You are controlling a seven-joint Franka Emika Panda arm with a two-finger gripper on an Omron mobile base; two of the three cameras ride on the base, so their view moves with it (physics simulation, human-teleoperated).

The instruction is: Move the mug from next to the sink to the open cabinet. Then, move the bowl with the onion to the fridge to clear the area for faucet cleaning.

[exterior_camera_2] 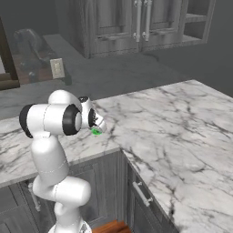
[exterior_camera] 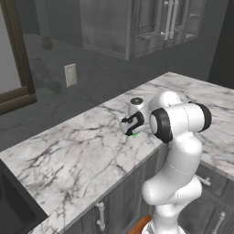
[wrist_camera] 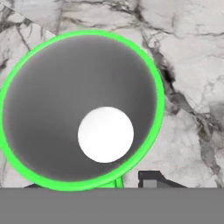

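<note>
The mug [wrist_camera: 81, 109] has a bright green rim, a grey inside and a white round bottom. It sits on the white marble counter [exterior_camera: 68, 155], under the gripper [exterior_camera: 132, 129]. I cannot tell if the gripper is pinching it. One dark fingertip [wrist_camera: 151, 178] pokes up at five o'clock of the mug. Grey wall cabinets [exterior_camera_2: 132, 25] hang at the top of the two base views.

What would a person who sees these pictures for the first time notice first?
In the hand view, the bright green mug seen from straight above draws the eye: a green rim around a grey inside with a white round bottom, standing on the marble counter. In the two base views, the white arm bends low over that counter, and its end effector sits right over a small patch of green near the counter's front edge.
</note>
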